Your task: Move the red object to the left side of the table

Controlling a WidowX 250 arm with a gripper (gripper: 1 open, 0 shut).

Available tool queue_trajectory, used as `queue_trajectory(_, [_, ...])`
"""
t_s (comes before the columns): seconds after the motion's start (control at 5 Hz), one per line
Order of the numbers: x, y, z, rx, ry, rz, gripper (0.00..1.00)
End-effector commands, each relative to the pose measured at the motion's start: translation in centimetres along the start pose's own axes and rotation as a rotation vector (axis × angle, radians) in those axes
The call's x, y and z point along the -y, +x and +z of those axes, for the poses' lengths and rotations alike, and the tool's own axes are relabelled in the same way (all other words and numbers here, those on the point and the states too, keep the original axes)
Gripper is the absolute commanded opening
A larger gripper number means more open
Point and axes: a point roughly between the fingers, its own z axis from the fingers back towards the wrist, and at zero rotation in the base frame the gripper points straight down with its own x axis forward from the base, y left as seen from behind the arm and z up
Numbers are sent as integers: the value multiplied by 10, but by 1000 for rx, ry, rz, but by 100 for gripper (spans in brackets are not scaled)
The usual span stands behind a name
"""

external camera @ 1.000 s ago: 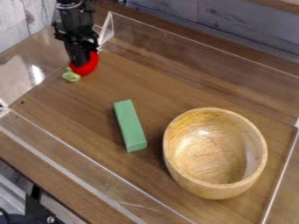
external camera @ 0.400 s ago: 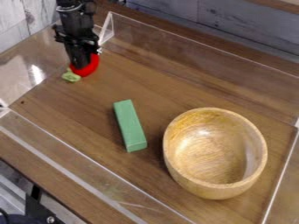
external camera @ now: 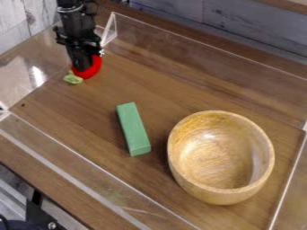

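Observation:
The red object (external camera: 86, 66) is a small bright red toy fruit at the far left of the dark wood-grain table (external camera: 204, 81). A light green leafy bit (external camera: 74, 79) lies just to its lower left. My black gripper (external camera: 81, 56) points straight down onto the fruit, shut on it, with the fingers covering its top. The fruit rests at or just above the tabletop; I cannot tell if it touches.
A green rectangular block (external camera: 133, 128) lies near the table's middle. A round light wooden bowl (external camera: 221, 155) stands at the front right. Low clear plastic walls (external camera: 72, 171) edge the tabletop, and one runs close beside the gripper on the left.

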Motion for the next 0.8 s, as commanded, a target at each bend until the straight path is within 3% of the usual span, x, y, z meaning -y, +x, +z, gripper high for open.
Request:
queue_trajectory(0.0, [-7, -20, -19, -69, -44, 56, 0])
queue_trajectory(0.6, [-6, -34, -24, -143, -91, 94, 0])
